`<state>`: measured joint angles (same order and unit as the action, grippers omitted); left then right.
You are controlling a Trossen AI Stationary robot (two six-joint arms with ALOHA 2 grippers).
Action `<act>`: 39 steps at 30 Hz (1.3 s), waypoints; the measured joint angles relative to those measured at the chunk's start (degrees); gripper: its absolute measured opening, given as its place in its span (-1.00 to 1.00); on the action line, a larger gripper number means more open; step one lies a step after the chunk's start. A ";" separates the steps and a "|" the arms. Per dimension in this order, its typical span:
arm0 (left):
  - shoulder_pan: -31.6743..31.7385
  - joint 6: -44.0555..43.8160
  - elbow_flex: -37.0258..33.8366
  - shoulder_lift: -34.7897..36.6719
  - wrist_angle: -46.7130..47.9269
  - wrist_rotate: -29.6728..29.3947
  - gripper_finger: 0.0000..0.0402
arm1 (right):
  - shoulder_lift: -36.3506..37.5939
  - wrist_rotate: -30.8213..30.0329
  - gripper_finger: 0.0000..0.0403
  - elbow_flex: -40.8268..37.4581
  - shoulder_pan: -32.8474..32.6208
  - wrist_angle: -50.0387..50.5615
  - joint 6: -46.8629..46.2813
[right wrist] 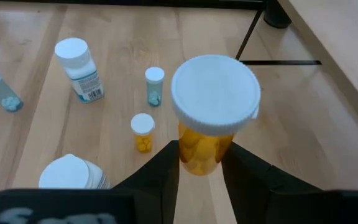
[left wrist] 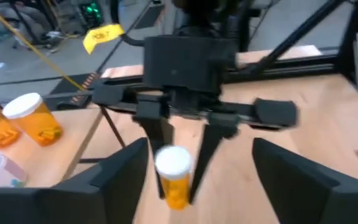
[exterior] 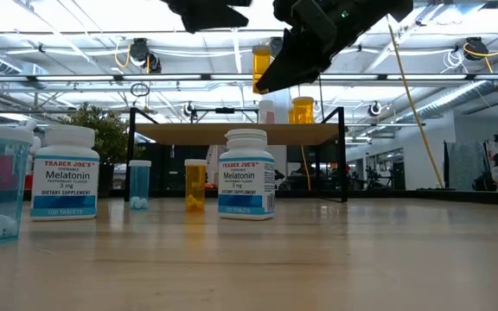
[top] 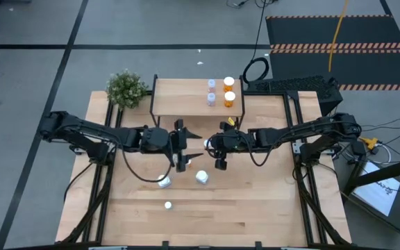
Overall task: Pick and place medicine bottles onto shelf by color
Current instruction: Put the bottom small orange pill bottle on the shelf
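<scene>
My right wrist view shows what the high view hides: the right hand pinches a white-capped orange medicine bottle between its two fingers, above the desk. In the left wrist view the same bottle is blurred. My left hand is spread wide and holds nothing, facing the right hand closely. Beyond both hands, the low light-wood shelf carries four bottles; their colours are easy to see from above.
</scene>
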<state>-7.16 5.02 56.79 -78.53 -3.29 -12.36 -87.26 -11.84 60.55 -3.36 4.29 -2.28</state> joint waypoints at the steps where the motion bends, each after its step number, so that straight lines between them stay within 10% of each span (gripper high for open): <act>1: 0.18 0.65 0.05 -0.86 -0.66 -0.43 0.51 | 0.00 0.00 -0.47 0.00 0.00 0.00 0.00; 12: 2.35 3.17 -0.06 -5.10 -3.61 0.49 0.80 | 0.00 0.02 -0.47 0.00 0.00 -0.20 0.59; 39: 3.39 3.49 -0.01 -7.75 -7.44 0.95 0.05 | 0.00 0.00 -0.47 -0.02 -0.02 -1.93 1.37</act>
<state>-3.77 8.50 56.79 -86.28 -10.73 -11.41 -87.26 -11.84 60.53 -3.38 2.36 -0.92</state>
